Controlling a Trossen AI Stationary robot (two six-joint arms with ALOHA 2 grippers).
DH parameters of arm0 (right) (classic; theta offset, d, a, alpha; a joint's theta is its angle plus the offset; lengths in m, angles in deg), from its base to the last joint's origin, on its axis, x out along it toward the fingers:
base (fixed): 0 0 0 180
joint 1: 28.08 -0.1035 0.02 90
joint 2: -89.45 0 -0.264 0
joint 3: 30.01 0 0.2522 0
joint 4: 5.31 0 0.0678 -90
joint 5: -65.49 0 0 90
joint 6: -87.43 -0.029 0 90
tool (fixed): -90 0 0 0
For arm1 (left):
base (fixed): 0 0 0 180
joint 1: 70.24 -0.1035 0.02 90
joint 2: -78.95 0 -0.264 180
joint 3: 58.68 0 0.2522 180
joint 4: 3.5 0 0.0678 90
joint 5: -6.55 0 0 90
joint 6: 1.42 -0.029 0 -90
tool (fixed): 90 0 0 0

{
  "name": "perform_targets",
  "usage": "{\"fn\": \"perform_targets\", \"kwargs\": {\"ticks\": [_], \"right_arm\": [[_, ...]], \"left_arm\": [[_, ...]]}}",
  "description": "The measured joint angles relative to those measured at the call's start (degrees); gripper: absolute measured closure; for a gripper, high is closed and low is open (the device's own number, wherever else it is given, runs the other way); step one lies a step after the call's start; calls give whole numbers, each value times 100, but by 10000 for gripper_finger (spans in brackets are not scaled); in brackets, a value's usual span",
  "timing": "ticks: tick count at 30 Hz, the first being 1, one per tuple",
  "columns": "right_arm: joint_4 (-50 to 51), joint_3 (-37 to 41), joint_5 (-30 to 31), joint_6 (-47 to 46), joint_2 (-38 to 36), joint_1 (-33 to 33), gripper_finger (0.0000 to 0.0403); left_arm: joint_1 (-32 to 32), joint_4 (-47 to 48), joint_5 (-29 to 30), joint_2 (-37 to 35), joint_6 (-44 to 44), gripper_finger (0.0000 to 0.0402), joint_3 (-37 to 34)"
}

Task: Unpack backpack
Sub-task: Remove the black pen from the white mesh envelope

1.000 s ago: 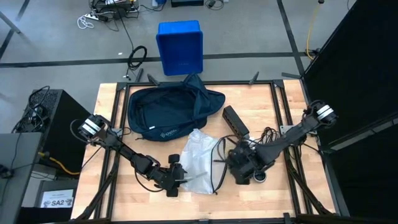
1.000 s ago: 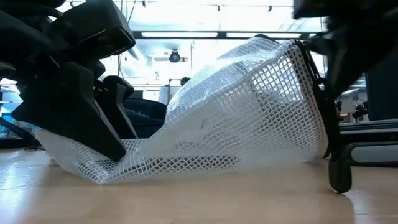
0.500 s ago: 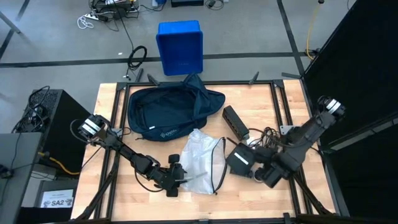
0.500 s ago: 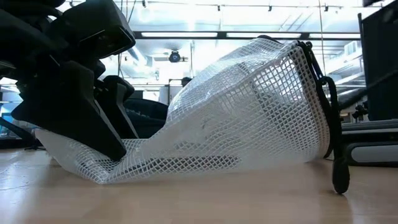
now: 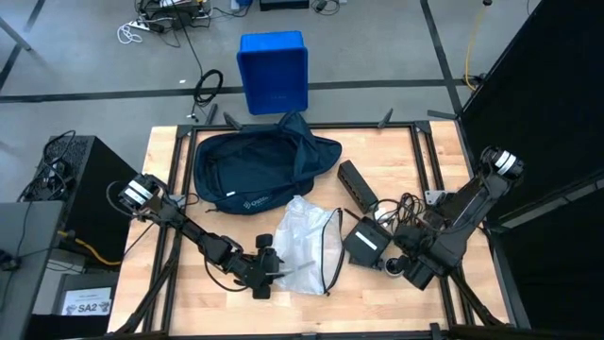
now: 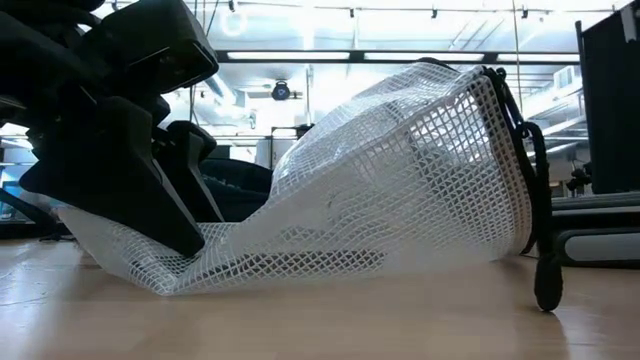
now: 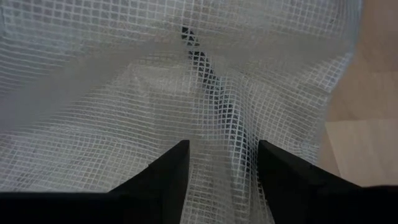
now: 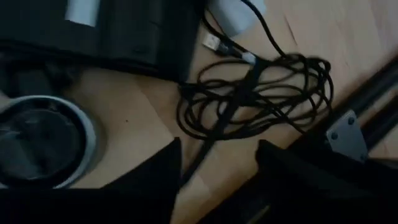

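A: State of the unpacking?

B: Judged partly done; several items lie out on the worktop (image 5: 396,156): a white mesh bag (image 5: 304,241), a long dark bar (image 5: 358,185), a flat black box (image 5: 366,244), a small round item (image 5: 394,267) and a tangle of black cable (image 8: 255,93). The backpack (image 5: 260,168) lies slumped at the far side of the worktop, well beyond both claws, its top flap loose; whether anything is left inside cannot be seen.

A: Left claw?

B: The left claw (image 7: 219,163) is low at the near end of the mesh bag, arm stretched flat across the worktop from the left edge; its fingers (image 7: 165,171) stand apart with bunched mesh between them; a firm grip on the mesh cannot be confirmed. In the low view the mesh bag (image 6: 400,170) rises from beside this claw to its dark-rimmed mouth.

A: Right claw?

B: The right claw (image 8: 217,155) is raised over the near right part of the worktop, fingers apart and empty; the cable lies just ahead of it, the black box and the round item beside it; the mesh bag is off to its inner side, not touching.

A: Remaining work?

B: Judgement only: check the backpack for further contents; remove any found.
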Motion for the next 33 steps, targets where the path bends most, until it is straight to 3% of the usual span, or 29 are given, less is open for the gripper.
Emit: {"fn": "perform_targets", "kwargs": {"ticks": [6,9,11,16,22,28,33], "right_arm": [[-619,-319,1054,825,0,222,157],[-1598,-305,1578,1711,2,485,153],[-2496,-227,1618,2502,2,751,158],[-4746,50,1257,4439,130,1428,190],[-6251,125,276,5849,1090,2120,230],[-6893,-204,-273,6607,2096,2500,242],[-7360,-385,-579,6935,2376,2607,228]], "left_arm": [[0,-44,0,0,0,241,0],[-4,-282,-158,0,-132,241,-2],[-2,-395,-258,-2,-187,241,-2],[-13,-443,-274,-2,-126,241,-2],[-25,-439,-352,32,298,241,-2],[-64,-363,-351,247,519,241,-2],[-125,-529,-310,534,696,241,26]]}}
